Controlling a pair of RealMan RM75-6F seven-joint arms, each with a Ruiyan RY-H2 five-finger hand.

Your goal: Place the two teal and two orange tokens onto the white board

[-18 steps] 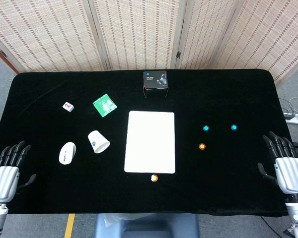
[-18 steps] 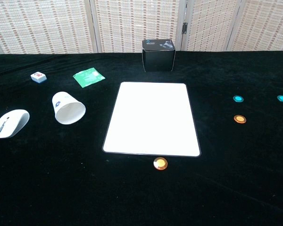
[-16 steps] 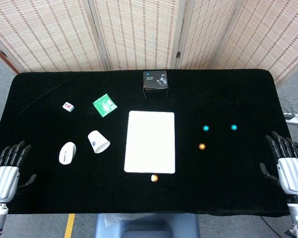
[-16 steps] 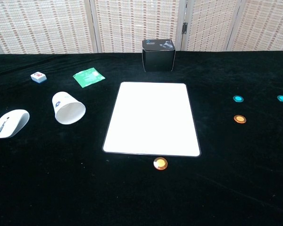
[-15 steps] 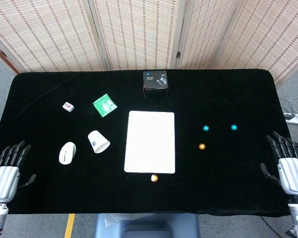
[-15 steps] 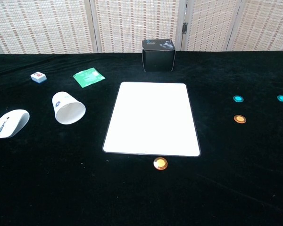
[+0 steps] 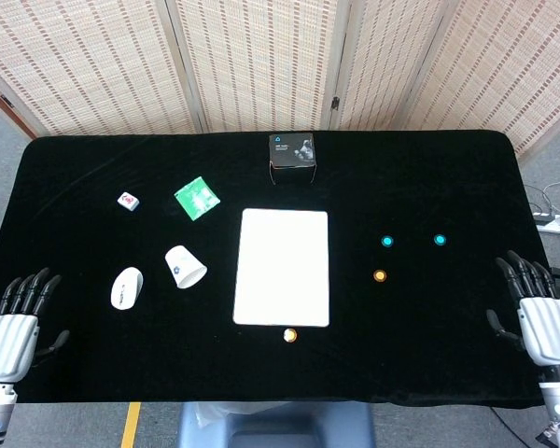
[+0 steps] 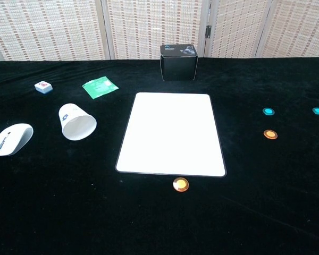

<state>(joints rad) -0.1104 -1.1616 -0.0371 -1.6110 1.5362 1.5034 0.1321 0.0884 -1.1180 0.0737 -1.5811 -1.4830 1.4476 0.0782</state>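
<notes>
The white board (image 7: 282, 267) (image 8: 171, 133) lies flat at the table's middle with nothing on it. Two teal tokens (image 7: 387, 241) (image 7: 440, 240) sit on the black cloth to its right, also in the chest view (image 8: 268, 111) (image 8: 318, 111). One orange token (image 7: 380, 275) (image 8: 270, 134) lies just below the nearer teal one. The other orange token (image 7: 289, 335) (image 8: 181, 184) rests just off the board's near edge. My left hand (image 7: 12, 329) hovers at the table's near left corner, fingers apart, empty. At the near right edge my right hand (image 7: 539, 317) is likewise empty, fingers spread.
Left of the board lie a tipped white paper cup (image 7: 184, 267), a white mouse (image 7: 125, 287), a green packet (image 7: 196, 198) and a small white cube (image 7: 127, 201). A black box (image 7: 291, 151) stands behind the board.
Both hands have shifted only slightly at the table's near edge. The tokens and board have not moved.
</notes>
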